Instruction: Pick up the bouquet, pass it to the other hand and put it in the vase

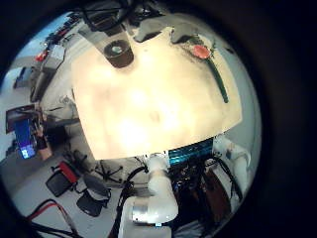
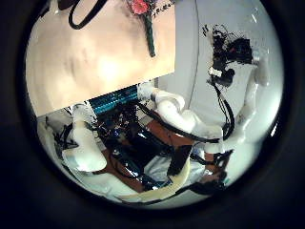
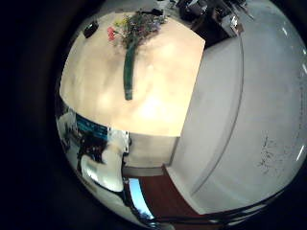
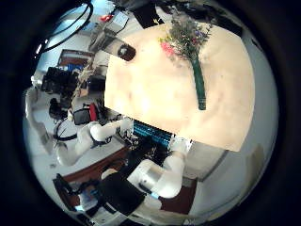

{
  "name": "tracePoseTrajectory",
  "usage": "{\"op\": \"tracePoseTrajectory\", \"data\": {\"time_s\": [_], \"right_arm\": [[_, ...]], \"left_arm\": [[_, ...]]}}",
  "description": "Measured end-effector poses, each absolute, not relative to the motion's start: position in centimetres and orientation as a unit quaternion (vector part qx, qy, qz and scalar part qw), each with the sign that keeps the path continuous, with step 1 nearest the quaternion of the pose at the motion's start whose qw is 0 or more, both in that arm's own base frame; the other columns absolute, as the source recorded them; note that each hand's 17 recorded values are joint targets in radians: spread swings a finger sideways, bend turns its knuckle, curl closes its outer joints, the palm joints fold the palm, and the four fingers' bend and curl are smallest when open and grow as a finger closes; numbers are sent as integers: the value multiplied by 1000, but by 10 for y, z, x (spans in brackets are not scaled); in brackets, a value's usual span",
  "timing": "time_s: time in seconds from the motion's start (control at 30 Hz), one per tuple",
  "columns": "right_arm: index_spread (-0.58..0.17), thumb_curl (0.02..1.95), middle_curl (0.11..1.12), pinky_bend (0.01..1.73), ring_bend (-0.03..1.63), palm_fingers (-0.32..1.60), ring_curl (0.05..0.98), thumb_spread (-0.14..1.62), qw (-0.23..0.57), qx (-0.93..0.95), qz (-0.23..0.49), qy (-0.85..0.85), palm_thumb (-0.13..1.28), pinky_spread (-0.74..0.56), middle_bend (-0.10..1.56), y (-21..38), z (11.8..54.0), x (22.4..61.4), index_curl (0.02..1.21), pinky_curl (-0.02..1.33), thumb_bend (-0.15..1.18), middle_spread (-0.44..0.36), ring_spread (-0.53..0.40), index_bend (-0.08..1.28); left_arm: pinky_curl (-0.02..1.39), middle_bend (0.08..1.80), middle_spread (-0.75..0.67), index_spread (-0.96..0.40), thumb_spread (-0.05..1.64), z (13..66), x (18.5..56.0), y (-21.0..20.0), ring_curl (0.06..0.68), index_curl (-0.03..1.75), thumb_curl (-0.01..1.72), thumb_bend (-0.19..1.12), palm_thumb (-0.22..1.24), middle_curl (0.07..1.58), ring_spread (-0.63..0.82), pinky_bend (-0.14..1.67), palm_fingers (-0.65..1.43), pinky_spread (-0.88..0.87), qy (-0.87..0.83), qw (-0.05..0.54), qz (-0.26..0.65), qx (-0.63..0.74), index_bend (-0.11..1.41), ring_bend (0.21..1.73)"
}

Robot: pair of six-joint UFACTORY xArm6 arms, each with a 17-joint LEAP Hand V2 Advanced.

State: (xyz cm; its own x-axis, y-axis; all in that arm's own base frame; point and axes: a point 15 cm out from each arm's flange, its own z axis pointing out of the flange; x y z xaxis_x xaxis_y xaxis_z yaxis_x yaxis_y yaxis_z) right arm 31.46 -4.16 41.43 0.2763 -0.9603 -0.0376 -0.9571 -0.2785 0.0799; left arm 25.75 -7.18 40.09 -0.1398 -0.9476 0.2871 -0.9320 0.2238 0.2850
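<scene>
The vase [image 1: 119, 52] is a round dark pot standing upright near a table corner, away from the bouquet. It also shows in the right thumb side palm view [image 4: 125, 52]. Both palms are well above the table. The left hand's fingertips show.
Beyond the table's edge, office chairs [image 1: 84, 188] and clutter stand on the floor. A plain wall panel [image 3: 225, 105] runs along one side of the table. White arm segments [image 4: 155, 179] stand at the table's edge.
</scene>
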Motion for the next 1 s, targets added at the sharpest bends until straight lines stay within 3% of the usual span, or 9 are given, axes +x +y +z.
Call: {"op": "tracePoseTrajectory", "data": {"time_s": [0.43, 0.67, 0.8, 1.0], "right_arm": [[-349, 245, 340, 560, 584, 214, 186, 1156, 14, 801, -29, -598, -7, 380, 243, -44, 445, 317, 290, 214, -22, -6, 100, 160], [-320, 239, 347, 564, 620, 320, 188, 1165, 35, 790, -69, -608, -14, 378, 278, -41, 436, 302, 281, 209, -25, 7, 94, 155], [-289, 237, 355, 591, 688, 437, 198, 1164, 52, 760, -82, -642, -7, 331, 316, -44, 428, 302, 277, 204, -22, -3, 43, 166], [-245, 273, 360, 606, 804, 529, 222, 1165, 82, 683, -114, -717, 121, 261, 333, -91, 398, 306, 292, 188, -4, 0, -26, 173]], "left_arm": [[159, 163, 483, 33, 852, 405, 262, -71, 214, 310, 164, -85, -107, 213, 637, 261, -70, 702, -756, 207, -3, 621, 168, 353], [159, 164, 478, 34, 860, 398, 259, -72, 216, 312, 161, -80, -99, 208, 640, 257, -59, 702, -777, 210, -12, 593, 171, 348], [158, 169, 476, 42, 927, 400, 258, -69, 215, 318, 182, -29, -15, 211, 638, 254, -46, 701, -797, 197, -30, 570, 179, 338], [156, 173, 479, 54, 1039, 392, 263, -68, 212, 331, 222, -11, 56, 217, 648, 244, -33, 700, -822, 192, -29, 535, 185, 325]]}}
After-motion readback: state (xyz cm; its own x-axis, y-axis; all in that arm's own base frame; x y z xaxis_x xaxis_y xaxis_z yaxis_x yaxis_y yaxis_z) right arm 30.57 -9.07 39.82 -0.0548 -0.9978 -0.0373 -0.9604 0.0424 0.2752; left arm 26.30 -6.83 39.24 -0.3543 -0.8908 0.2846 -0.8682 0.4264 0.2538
